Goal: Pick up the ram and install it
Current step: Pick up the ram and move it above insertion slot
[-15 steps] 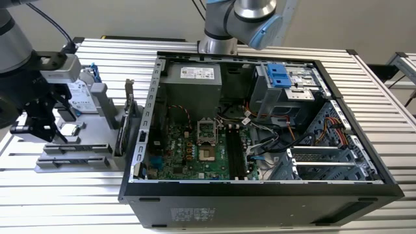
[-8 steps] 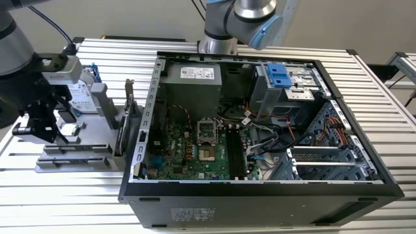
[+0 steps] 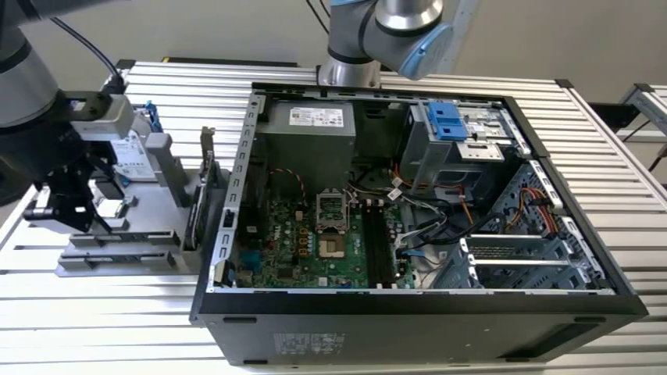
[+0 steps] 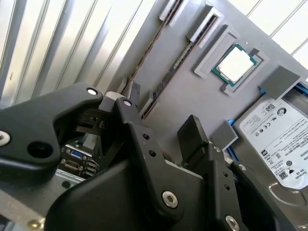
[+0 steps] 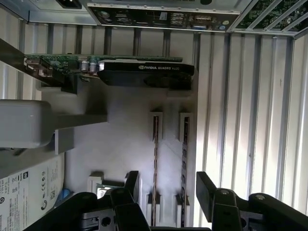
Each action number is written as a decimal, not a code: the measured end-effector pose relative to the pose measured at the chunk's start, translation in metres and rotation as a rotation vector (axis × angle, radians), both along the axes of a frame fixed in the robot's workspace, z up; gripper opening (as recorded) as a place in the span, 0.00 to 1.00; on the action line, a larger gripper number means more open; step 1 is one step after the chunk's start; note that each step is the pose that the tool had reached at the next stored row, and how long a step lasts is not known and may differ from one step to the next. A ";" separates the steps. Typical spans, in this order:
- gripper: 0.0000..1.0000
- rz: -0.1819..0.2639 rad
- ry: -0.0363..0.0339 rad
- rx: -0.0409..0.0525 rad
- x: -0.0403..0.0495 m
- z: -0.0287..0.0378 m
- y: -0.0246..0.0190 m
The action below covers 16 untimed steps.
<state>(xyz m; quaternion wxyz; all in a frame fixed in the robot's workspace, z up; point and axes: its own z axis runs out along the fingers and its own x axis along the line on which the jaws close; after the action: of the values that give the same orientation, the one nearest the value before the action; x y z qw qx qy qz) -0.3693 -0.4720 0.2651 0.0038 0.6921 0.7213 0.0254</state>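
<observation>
Open and empty, the gripper (image 5: 168,187) hangs over the gray holder (image 5: 120,144), where the ram (image 5: 155,154) stands on edge in a slot with a second stick (image 5: 184,154) just beside it; both lie between the spread fingers (image 5: 208,190). We judge a good grasp needs the fingers centred on one stick alone, square to its flat faces near mid-length, so it lifts level. Room is tight: the card (image 5: 144,72) stands across the sticks' far end, the drive (image 5: 29,192) lies alongside, and the case (image 3: 250,156) sits just beside the holder, on the exterior view's right.
</observation>
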 end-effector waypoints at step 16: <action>1.00 0.000 0.0000 -0.0001 0.0000 -0.0099 0.0000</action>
<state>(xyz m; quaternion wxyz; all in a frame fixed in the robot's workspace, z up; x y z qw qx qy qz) -0.3694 -0.4720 0.2553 0.0038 0.6921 0.7213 0.0254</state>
